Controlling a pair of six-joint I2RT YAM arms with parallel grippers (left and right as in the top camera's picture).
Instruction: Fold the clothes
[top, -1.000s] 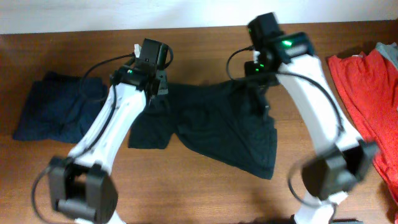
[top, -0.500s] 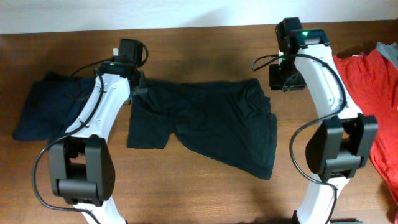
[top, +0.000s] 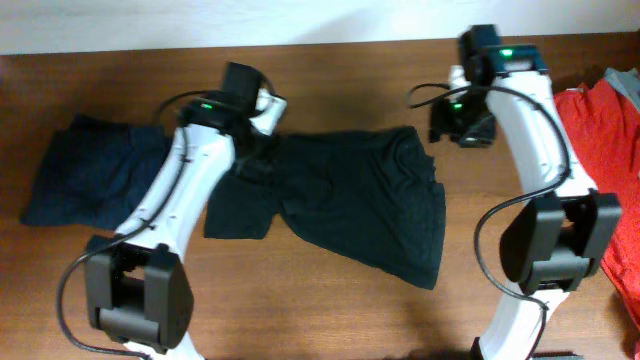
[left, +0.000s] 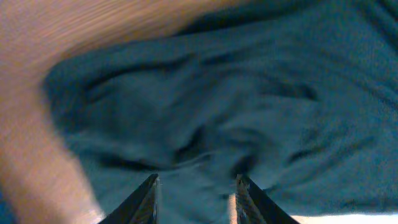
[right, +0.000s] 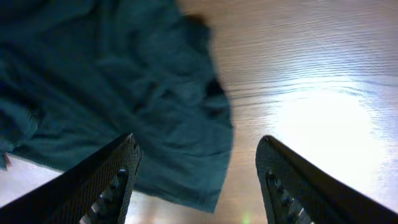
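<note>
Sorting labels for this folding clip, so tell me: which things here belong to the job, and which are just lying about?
Job: black T-shirt, spread in the middle; navy garment, left; red garment, right.
Lying about: grey cloth at the right edge, too cropped to judge; wooden table underneath.

Legible markings: none in any of the three views. The black T-shirt (top: 350, 200) reads as plain dark fabric from overhead, and no print can be made out on it. Both wrist views are blurred and show no readable lettering.
</note>
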